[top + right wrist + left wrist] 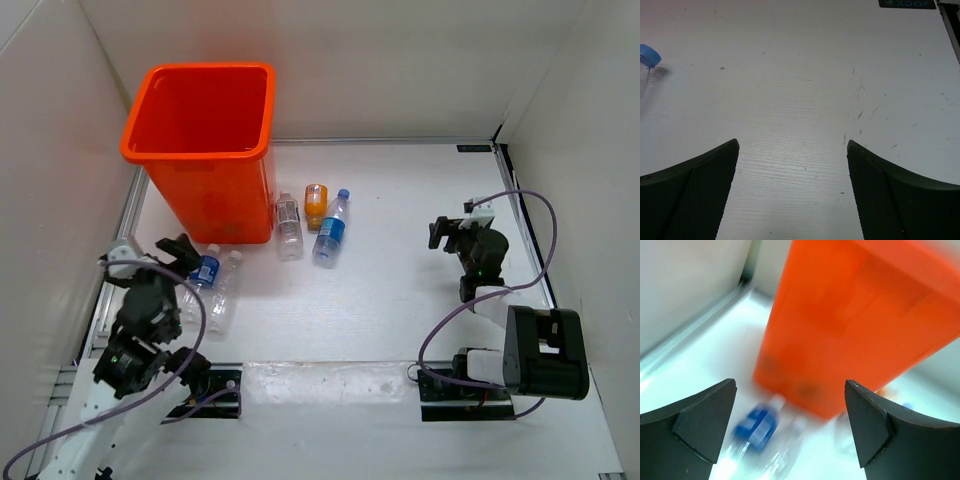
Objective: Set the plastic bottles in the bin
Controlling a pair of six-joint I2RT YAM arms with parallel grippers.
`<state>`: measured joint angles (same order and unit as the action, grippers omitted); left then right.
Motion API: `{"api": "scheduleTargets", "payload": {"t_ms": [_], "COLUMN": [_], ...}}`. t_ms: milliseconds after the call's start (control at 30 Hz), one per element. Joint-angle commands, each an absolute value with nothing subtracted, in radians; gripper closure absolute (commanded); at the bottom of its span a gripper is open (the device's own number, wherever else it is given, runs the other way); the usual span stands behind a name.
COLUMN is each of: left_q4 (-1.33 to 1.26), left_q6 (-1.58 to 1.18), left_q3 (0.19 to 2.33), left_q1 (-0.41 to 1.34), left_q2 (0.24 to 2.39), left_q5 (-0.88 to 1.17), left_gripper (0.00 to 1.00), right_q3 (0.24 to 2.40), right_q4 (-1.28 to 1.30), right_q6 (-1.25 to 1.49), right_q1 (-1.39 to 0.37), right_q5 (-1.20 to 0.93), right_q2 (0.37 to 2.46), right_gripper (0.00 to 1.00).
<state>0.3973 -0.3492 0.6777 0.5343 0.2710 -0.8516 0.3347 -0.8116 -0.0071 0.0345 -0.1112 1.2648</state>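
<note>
The orange bin (pixel 198 110) stands at the back left. Three bottles lie to its right: a clear one with a white cap (pixel 288 225), a short orange one (pixel 316 205) and a blue-capped, blue-labelled one (pixel 332 228). Two more lie in front of the bin: a blue-labelled one (pixel 206 269) and a clear one (pixel 225 290). My left gripper (pixel 178 252) is open and empty just left of these. Its wrist view is blurred and shows the gripper (pixel 790 384), the bin (pixel 855 315) and both bottles (pixel 757 425) (pixel 787 447). My right gripper (pixel 448 232) (pixel 792 145) is open and empty over bare table.
White walls close in the table (pixel 400 290) on the left, back and right. A blue bottle cap (pixel 649 55) shows at the left edge of the right wrist view. Purple cables (pixel 540 215) loop off both arms.
</note>
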Motion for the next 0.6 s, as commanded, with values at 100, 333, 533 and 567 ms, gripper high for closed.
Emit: {"api": "scheduleTargets", "payload": {"t_ms": [100,333,533,567], "left_q4": [0.674,0.664,0.563,0.586], "left_q6": [-0.611,-0.54,-0.45,-0.449], "left_q3": [0.634,0.678,0.641,0.659], "left_q1": [0.54,0.445,0.127,0.092], "left_q2": [0.454,0.618,0.701,0.707], "left_q5": [-0.89,-0.688,-0.173,-0.17], "left_gripper": [0.03,0.01,0.0,0.0], "right_q3": [0.36,0.362,0.362,0.361], "right_q4": [-0.847,-0.847,-0.848,-0.848], "right_q6": [-0.012,-0.012,-0.012,-0.011], "right_q1": [0.025,0.026,0.028,0.028], "right_q5": [-0.098,-0.097,-0.101,-0.1], "right_q2": [1.256,1.256,1.258,1.259], "right_gripper": [0.1,0.1,0.1,0.1]}}
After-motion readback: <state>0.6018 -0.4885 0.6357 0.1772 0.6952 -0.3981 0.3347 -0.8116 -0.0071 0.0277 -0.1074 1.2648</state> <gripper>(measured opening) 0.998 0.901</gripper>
